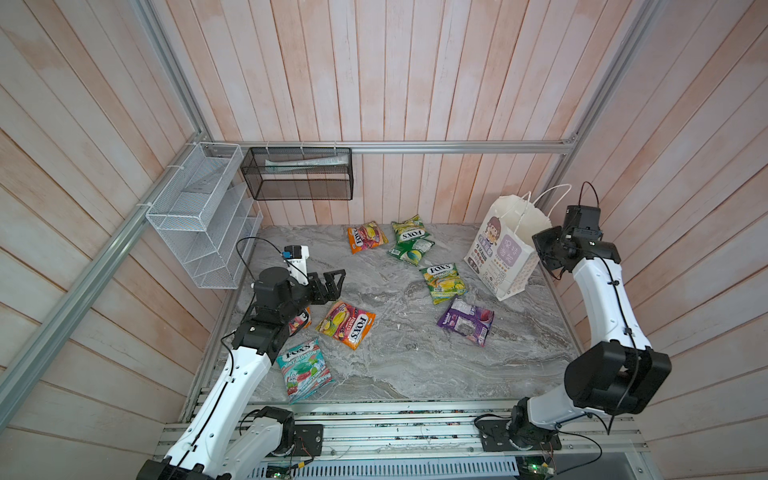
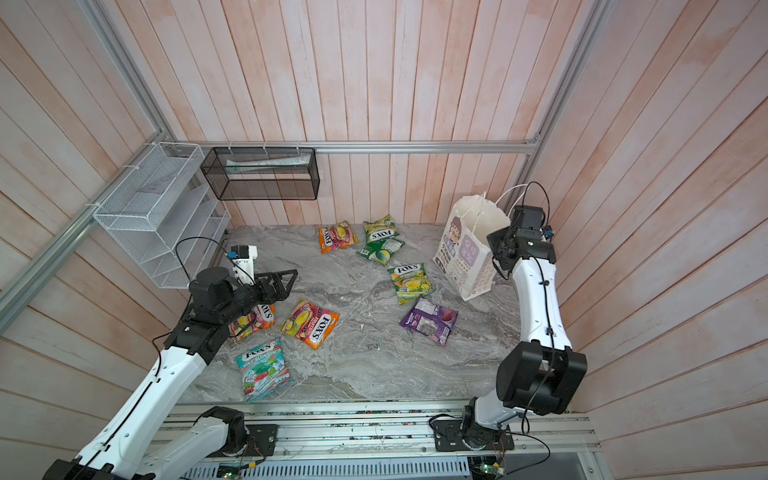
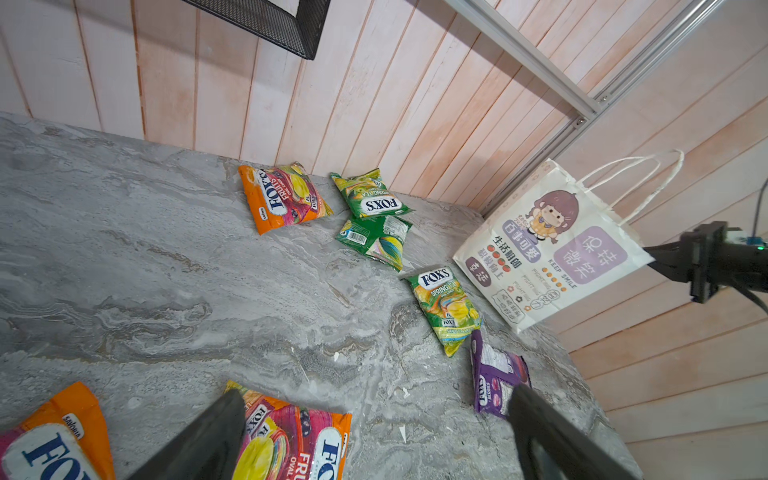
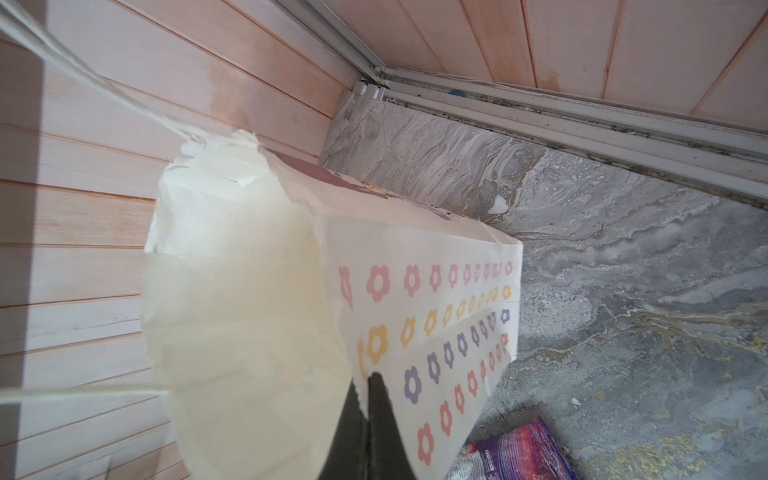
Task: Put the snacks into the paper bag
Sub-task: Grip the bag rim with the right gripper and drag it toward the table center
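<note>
No snacks point(image 1: 346, 324) bagged yet (all eight lie loose). Right gripper point(image 4: 368, 386) pinches the bag point(image 1: 505, 249) rim at two o'clock; left gripper point(image 1: 337, 284) gapes empty at nine.

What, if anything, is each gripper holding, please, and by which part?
The right gripper pinches the paper bag by its top rim; the left gripper holds nothing.

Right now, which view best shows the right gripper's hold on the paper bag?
The right wrist view: the right gripper is shut on the paper bag rim, close up. Both top views show it small; the left wrist view, distant, side-on.
</note>
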Controlling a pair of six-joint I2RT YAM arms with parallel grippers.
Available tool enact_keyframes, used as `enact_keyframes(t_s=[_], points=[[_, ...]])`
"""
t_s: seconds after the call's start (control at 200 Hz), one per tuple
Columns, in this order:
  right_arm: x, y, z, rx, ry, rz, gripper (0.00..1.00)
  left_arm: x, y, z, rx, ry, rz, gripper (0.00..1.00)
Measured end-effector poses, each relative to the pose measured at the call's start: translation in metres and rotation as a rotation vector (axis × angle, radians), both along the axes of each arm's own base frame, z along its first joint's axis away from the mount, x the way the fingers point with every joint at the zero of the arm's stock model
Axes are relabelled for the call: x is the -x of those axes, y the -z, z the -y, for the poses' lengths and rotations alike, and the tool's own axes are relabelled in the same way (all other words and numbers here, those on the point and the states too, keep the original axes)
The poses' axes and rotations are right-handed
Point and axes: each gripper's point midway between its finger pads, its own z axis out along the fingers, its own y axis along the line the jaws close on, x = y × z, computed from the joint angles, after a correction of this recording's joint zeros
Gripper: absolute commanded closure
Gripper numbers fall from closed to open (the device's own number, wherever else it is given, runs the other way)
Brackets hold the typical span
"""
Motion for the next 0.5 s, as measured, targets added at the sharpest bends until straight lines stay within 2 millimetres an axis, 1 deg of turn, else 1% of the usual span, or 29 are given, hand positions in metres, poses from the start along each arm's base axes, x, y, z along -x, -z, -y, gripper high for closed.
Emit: enact_keyframes(t_s=[0.085, 0.1, 0.125, 0.16, 0.19, 0.215, 0.22, 0.235, 0.24, 0.27, 0.29, 0.3, 0.305, 0.31, 0.32, 0.335, 0.35, 0.36, 0.375, 0.385, 0.425, 0.445, 0.455, 0.5], points=[[0.007, -0.022, -0.01, 0.018, -0.03, 0.056, 1.0, -0.002, 0.001, -0.004, -0.008, -0.024, 0.0, 0.0], [0.009, -0.03, -0.015, 0.025, -0.043, 0.073, 1.0, -0.003, 0.001, -0.004, -0.01, -0.028, -0.001, 0.0], [0.01, -0.036, -0.02, 0.031, -0.057, 0.088, 1.0, -0.003, 0.002, -0.005, -0.011, -0.032, -0.003, 0.0], [0.014, -0.054, -0.035, 0.047, -0.095, 0.13, 1.0, -0.005, 0.004, -0.008, -0.018, -0.051, -0.006, 0.0], [0.016, -0.061, -0.042, 0.053, -0.114, 0.147, 1.0, -0.006, 0.005, -0.009, -0.022, -0.06, -0.009, 0.0], [0.018, -0.072, -0.053, 0.06, -0.14, 0.174, 1.0, -0.007, 0.007, -0.011, -0.027, -0.071, -0.014, 0.0], [0.019, -0.076, -0.058, 0.061, -0.152, 0.184, 1.0, -0.007, 0.007, -0.011, -0.028, -0.072, -0.015, 0.0], [0.02, -0.078, -0.061, 0.063, -0.16, 0.191, 1.0, -0.008, 0.008, -0.013, -0.031, -0.079, -0.017, 0.0], [0.021, -0.082, -0.067, 0.064, -0.173, 0.201, 1.0, -0.008, 0.009, -0.013, -0.033, -0.083, -0.02, 0.0], [0.024, -0.091, -0.081, 0.067, -0.206, 0.229, 1.0, -0.009, 0.011, -0.016, -0.04, -0.098, -0.026, 0.0], [0.026, -0.095, -0.09, 0.066, -0.228, 0.241, 1.0, -0.01, 0.013, -0.018, -0.045, -0.109, -0.032, 0.0], [0.028, -0.098, -0.098, 0.065, -0.247, 0.252, 1.0, -0.01, 0.013, -0.018, -0.047, -0.111, -0.033, 0.0], [0.028, -0.098, -0.098, 0.065, -0.247, 0.252, 1.0, -0.01, 0.014, -0.019, -0.048, -0.114, -0.035, 0.0], [0.029, -0.1, -0.104, 0.064, -0.262, 0.257, 1.0, -0.01, 0.014, -0.019, -0.049, -0.116, -0.035, 0.0], [0.03, -0.101, -0.108, 0.062, -0.272, 0.261, 1.0, -0.01, 0.015, -0.02, -0.052, -0.122, -0.039, 0.0], [0.034, -0.105, -0.121, 0.058, -0.305, 0.276, 1.0, -0.011, 0.016, -0.021, -0.054, -0.128, -0.043, 0.0], [0.034, -0.107, -0.125, 0.058, -0.313, 0.28, 1.0, -0.011, 0.017, -0.022, -0.056, -0.137, -0.047, 0.0], [0.037, -0.109, -0.133, 0.053, -0.334, 0.289, 1.0, -0.011, 0.018, -0.023, -0.059, -0.142, -0.05, 0.0], [0.038, -0.11, -0.138, 0.05, -0.344, 0.293, 1.0, -0.012, 0.019, -0.025, -0.062, -0.152, -0.053, 0.0], [0.039, -0.112, -0.145, 0.046, -0.363, 0.3, 1.0, -0.012, 0.02, -0.025, -0.063, -0.155, -0.058, 0.0], [0.044, -0.114, -0.166, 0.03, -0.41, 0.319, 1.0, -0.013, 0.024, -0.03, -0.071, -0.181, -0.072, 0.0], [0.047, -0.114, -0.177, 0.019, -0.437, 0.326, 1.0, -0.013, 0.025, -0.032, -0.075, -0.196, -0.077, 0.0], [0.048, -0.114, -0.179, 0.018, -0.441, 0.327, 1.0, -0.013, 0.026, -0.033, -0.078, -0.201, -0.08, 0.0], [0.053, -0.11, -0.199, -0.008, -0.484, 0.332, 1.0, -0.013, 0.03, -0.038, -0.086, -0.231, -0.096, 0.0]])
